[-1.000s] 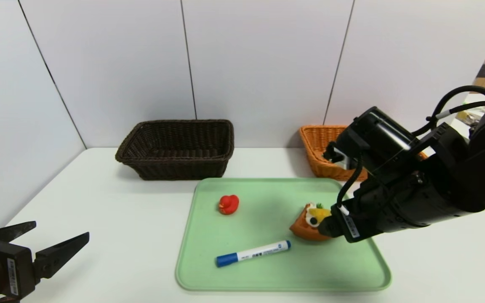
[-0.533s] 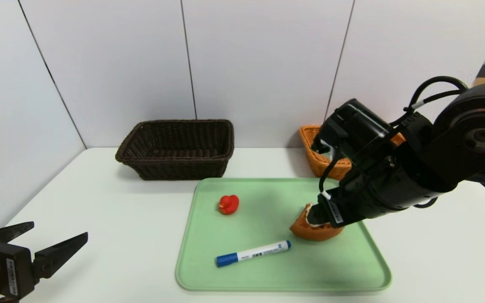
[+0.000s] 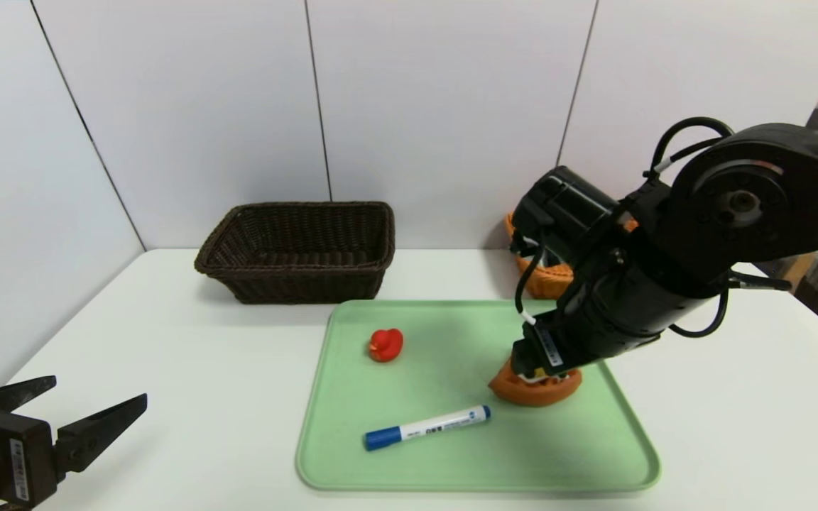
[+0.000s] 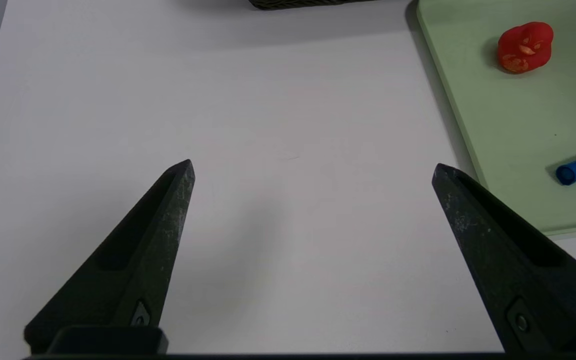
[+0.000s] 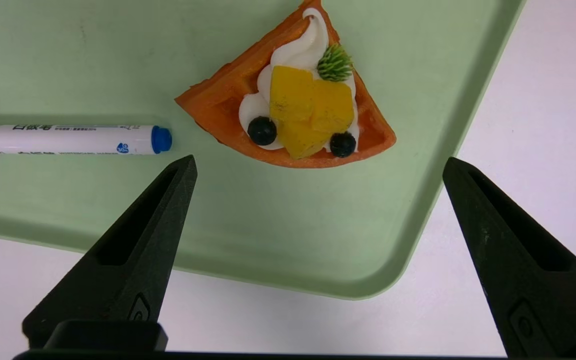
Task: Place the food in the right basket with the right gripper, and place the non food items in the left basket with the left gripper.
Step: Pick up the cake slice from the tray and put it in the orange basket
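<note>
- Writing: you can read only a small blue round mark on the marker pen by its blue end; the dark line of print along its white barrel is too small to make out. The white stickers on both arms are unreadable too.
- Waffle wedge: orange-brown, a gridded wedge with a swirl of white cream, yellow fruit cubes, two dark berries and a green sprig. You find it on the green tray, toward the tray's right side, just beside the pen's blue end but apart from it.
- Marker pen: white barrel, blue cap at one end, blue plug at the other, lying flat near the tray's front edge.
- Red rubber duck: tiny, upright on the tray's left half, well apart from the wedge.
- Dark brown basket: woven, on the white bench behind the tray's left corner.
- Orange basket: woven, largely hidden behind the right arm.
- Right pincer: spread wide, pointing steeply down over the wedge, touching nothing that you can see.
- Left pincer: spread wide, over bare bench left of the tray, holding nothing.
</note>
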